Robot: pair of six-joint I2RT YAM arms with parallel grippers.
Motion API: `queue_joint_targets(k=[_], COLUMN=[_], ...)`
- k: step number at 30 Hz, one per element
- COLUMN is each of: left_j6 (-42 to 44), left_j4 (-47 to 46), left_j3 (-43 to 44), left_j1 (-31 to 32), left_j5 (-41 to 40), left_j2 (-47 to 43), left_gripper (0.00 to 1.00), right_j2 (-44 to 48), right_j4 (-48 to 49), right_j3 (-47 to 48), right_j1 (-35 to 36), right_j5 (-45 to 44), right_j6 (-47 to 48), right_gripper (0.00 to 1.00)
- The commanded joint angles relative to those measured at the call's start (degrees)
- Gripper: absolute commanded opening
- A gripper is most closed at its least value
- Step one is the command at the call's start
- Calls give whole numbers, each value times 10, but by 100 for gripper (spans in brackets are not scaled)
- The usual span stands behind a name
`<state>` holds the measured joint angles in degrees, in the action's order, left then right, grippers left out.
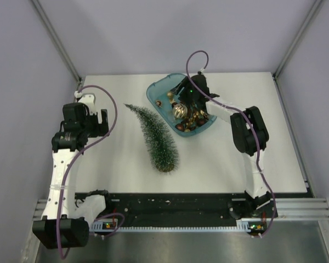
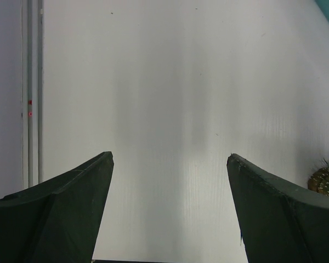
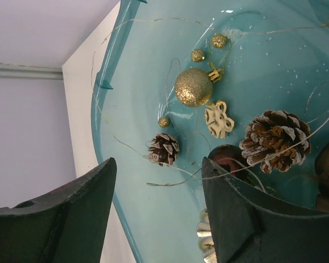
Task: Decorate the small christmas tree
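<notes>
Each arm is built from white structural links and black joint housings: left arm (image 1: 57, 175), right arm (image 1: 251, 167). A purple left cable (image 1: 114, 118) runs in loose loops along the left arm, and a matching purple right cable (image 1: 193, 57) runs along the right arm. The left gripper (image 2: 170, 158) and right gripper (image 3: 159, 161) have dark, matte, wedge-shaped fingers with flat faceted faces. A small green light (image 1: 191, 90), probably an indicator, shows at the right wrist. Both bases are fixed to a black rail (image 1: 175, 205).
</notes>
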<state>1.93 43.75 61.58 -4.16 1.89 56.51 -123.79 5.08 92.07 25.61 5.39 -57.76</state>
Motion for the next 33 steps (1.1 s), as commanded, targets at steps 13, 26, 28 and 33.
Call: queue_joint_targets(k=[13, 26, 28, 33], left_j6=[10, 4, 3, 1], left_j4=[-26, -24, -24, -23], left_j3=[-2, -4, -3, -3], left_j1=[-3, -2, -3, -3], left_j5=[-11, -6, -3, 4], left_j2=[-23, -30, -32, -38], left_gripper=[90, 90, 90, 90], right_j2=[17, 87, 111, 173], right_j4=[61, 63, 60, 53], right_j3=[19, 15, 19, 27], right_j1=[-6, 2, 10, 28], right_j5=[-52, -80, -82, -77], right_j6=[-8, 80, 108, 176], right_gripper=[26, 0, 0, 0])
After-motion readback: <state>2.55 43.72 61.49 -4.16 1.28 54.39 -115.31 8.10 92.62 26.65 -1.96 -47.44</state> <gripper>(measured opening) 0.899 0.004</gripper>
